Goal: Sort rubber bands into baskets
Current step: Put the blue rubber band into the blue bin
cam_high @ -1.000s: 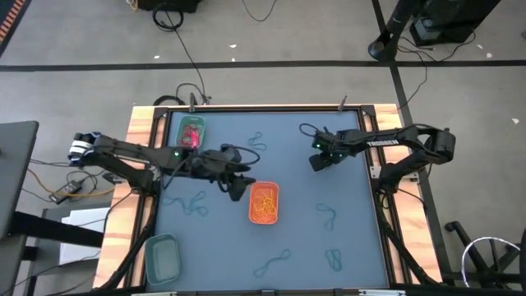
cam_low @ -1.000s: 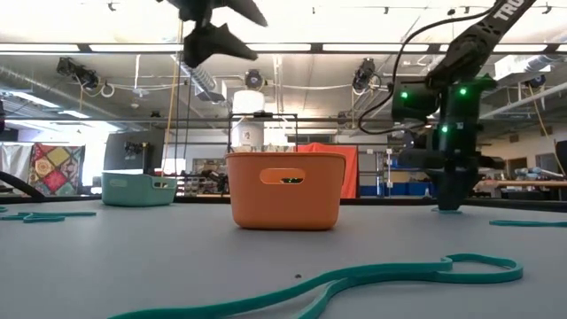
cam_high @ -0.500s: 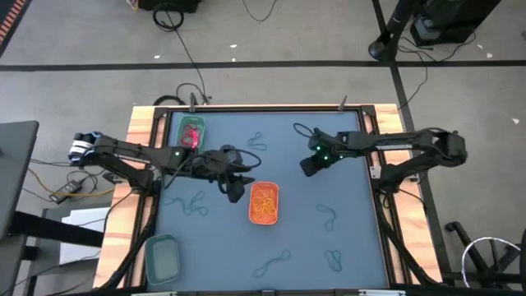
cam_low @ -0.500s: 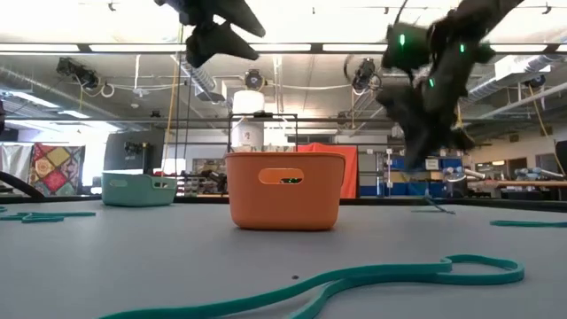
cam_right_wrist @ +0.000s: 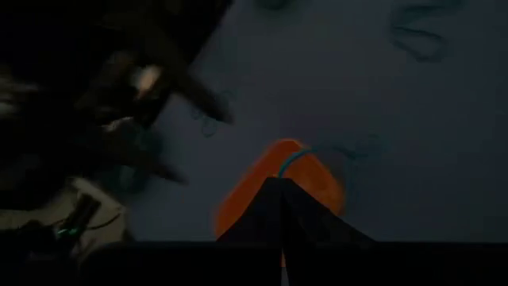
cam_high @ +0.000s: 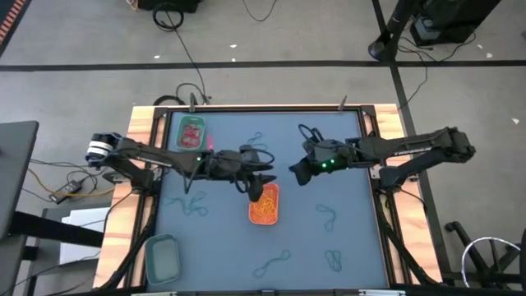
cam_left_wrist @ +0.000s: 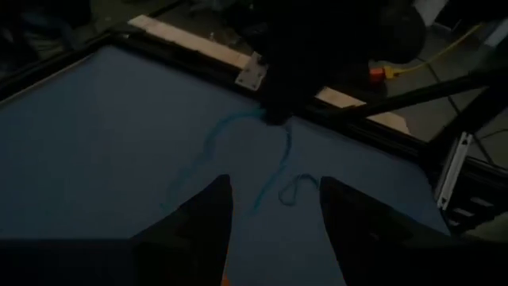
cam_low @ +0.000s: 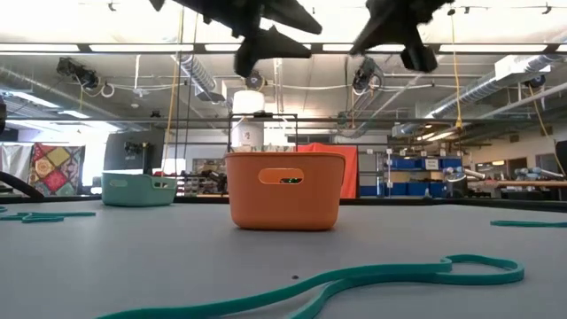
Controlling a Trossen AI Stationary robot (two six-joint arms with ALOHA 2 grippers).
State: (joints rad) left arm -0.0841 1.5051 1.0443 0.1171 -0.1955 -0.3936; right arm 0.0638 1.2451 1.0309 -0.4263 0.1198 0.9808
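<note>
- We see the orange basket (cam_high: pixel 264 203) near the middle of the blue counter (cam_high: pixel 345 247), a rounded-rectangular tray holding a tangle of orange-yellow rubber bands (cam_high: pixel 263 207); in the low view it stands upright with a slot handle in its wall (cam_low: pixel 285 202).
- The bright green basket (cam_high: pixel 191 132) sits at the far left corner of the counter with red-pink bands (cam_high: pixel 191 135) inside.
- The dull teal-green basket (cam_high: pixel 163 256) sits at the near left edge, clear of the wooden rim; what it holds we cannot tell.
- Loose teal-blue bands lie scattered on the counter: one (cam_high: pixel 190 205) left of the orange basket, one (cam_high: pixel 328 215) to its right, two near the front edge (cam_high: pixel 272 263) (cam_high: pixel 334 260), and one (cam_high: pixel 257 141) toward the far side.
- The left arm reaches across from the left edge, and its left claw (cam_high: pixel 256 182) hangs above the far end of the orange basket; its wrist view shows the two dark fingers (cam_left_wrist: pixel 202 226) standing apart with nothing between them.
- The right arm stretches in from the right edge, and its right claw (cam_high: pixel 297 173) hovers just beside the orange basket, raised off the counter. Its wrist view shows the fingers (cam_right_wrist: pixel 278 208) pressed together on a thin teal-blue band (cam_right_wrist: pixel 290 160), with the orange basket below.
</note>
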